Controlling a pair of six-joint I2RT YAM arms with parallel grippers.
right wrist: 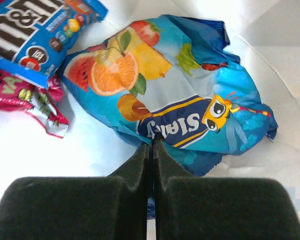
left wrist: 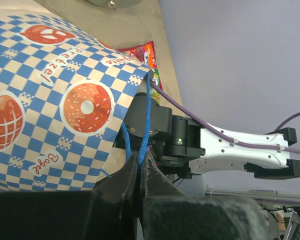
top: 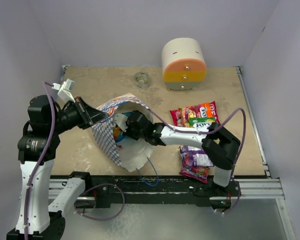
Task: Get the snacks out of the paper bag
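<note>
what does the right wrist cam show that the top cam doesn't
Only the right wrist: the right gripper shut on the edge of a blue fruit packet, with an M&M's packet and a pink packet beside it.
Only the top: the left gripper holding the paper bag open, the snacks already out on the table, and the drawer box.
Both: the bag's pale lining.

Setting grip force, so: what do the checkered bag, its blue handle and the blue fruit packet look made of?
Paper bag: matte printed paper, creased, no shine. Handle: thin blue cord, likely fibre or twisted paper. Blue fruit packet: glossy plastic film, crinkled, with highlights.
</note>
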